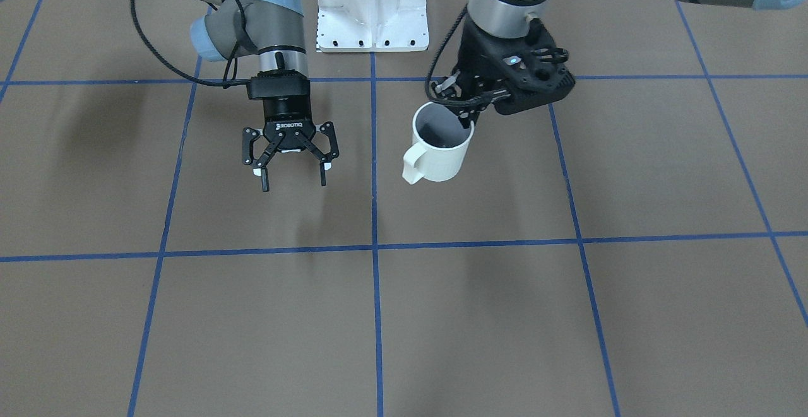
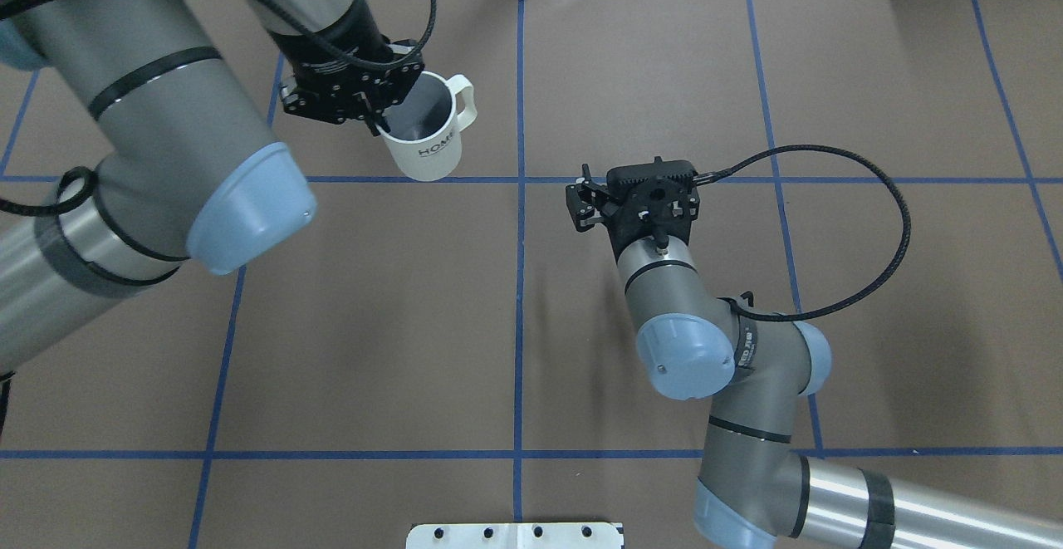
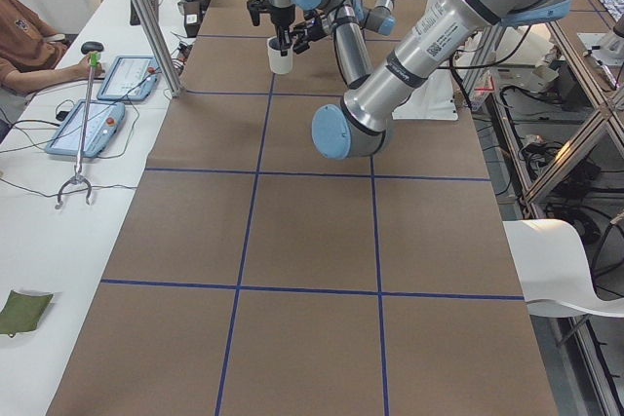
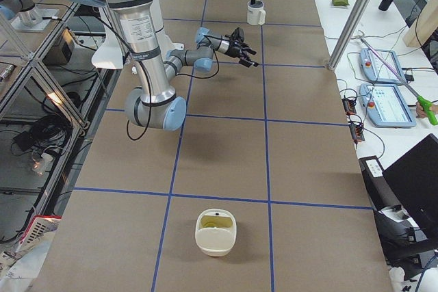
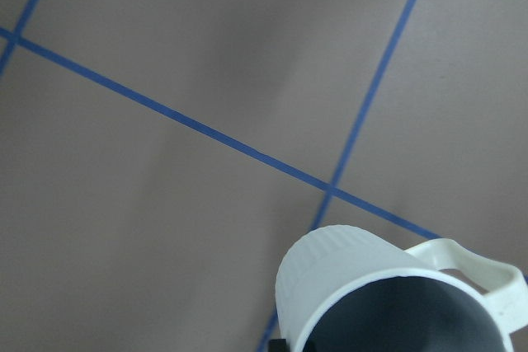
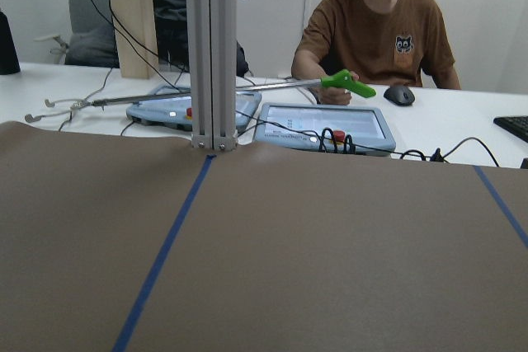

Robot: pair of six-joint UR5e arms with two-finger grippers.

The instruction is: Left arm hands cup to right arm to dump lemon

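Observation:
The cup is a cream-white smooth mug, upright, with its handle toward the right arm's side. My left gripper is shut on the cup's rim from above, one finger inside; it also shows in the overhead view on the cup. The left wrist view shows the cup with a grey inside. No lemon shows in the cup. My right gripper is open and empty, pointing mostly sideways, about one grid square to the side of the cup; in the overhead view it is seen from behind.
A cream container with something yellow-green inside sits on the table far from both arms, at the robot's right end. A white mount plate stands at the robot's base. An aluminium post, tablets and operators line the far edge.

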